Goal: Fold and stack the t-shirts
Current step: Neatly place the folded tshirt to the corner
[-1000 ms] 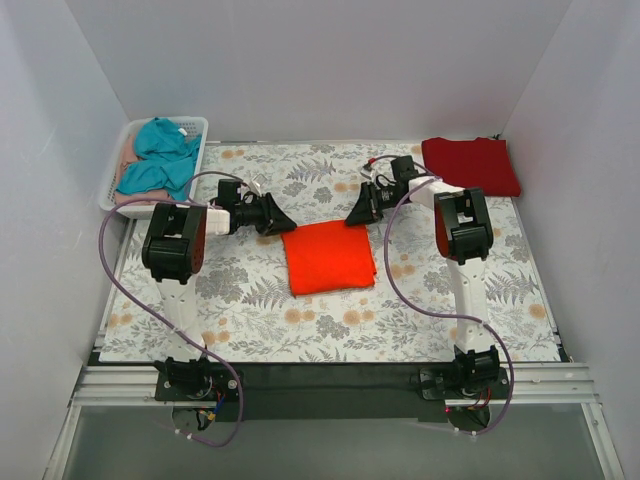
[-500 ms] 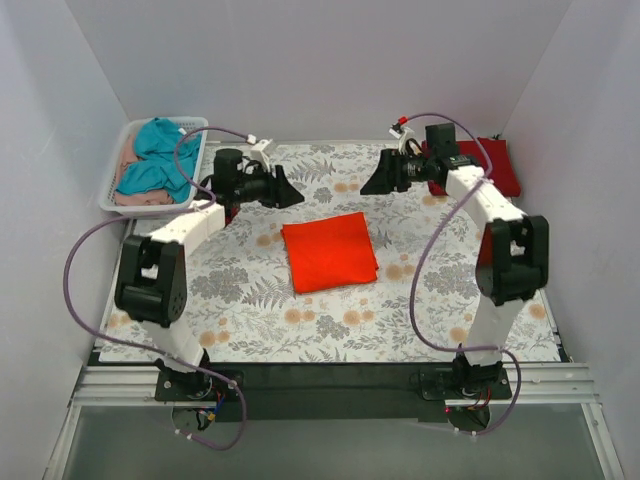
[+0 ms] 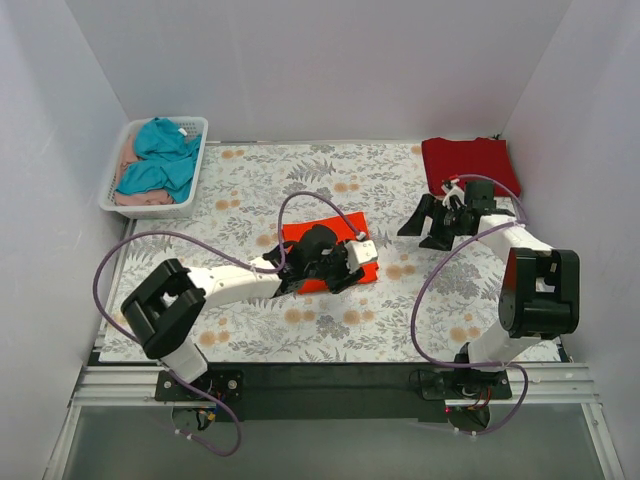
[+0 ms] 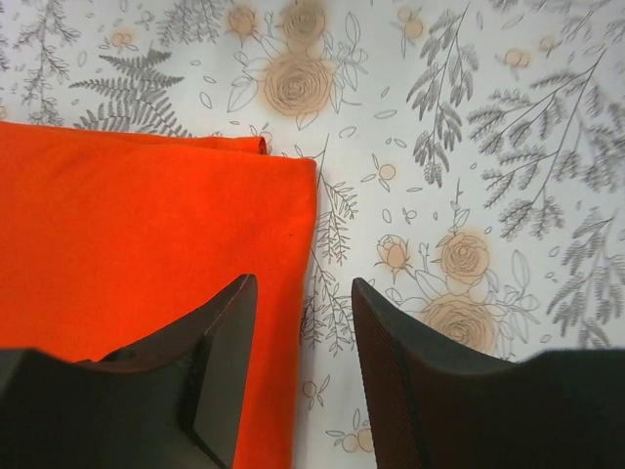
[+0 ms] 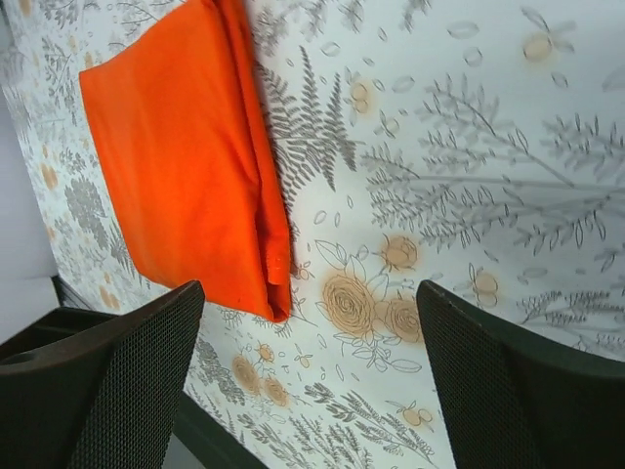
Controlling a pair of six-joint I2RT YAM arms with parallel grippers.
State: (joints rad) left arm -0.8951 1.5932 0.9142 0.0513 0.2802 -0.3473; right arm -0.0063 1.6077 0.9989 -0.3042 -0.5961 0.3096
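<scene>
**Orange shirt** (image 3: 345,224): folded to a flat rectangle, lying at the centre of the top view on the floral tabletop (image 3: 250,180). The left arm (image 3: 230,283) lies across its lower part in that view. In the left wrist view the shirt fills the left half of the frame, and its folded edge runs top to bottom near the middle.

**Crimson shirt** (image 3: 470,162): folded flat, at the upper right of the top view, in the far right corner of the tabletop. It is well apart from the orange shirt, and the two are not stacked.

**Left pincer** (image 4: 301,283): partly open, holding nothing. One jaw stands over the edge strip of the orange shirt, the other over bare tabletop. The jaws do not touch the cloth.

**Right pincer** (image 5: 308,293): wide open, holding nothing. In the top view it sits right of centre, between the two shirts, touching neither. In its wrist view the jaws frame a corner of the orange shirt and bare tabletop, and the orange shirt occupies the upper left of the frame.

**Basket** (image 3: 203,128): white, at the upper left of the top view. It holds a teal garment (image 3: 160,155) on top of a pink garment (image 3: 135,198).
</scene>
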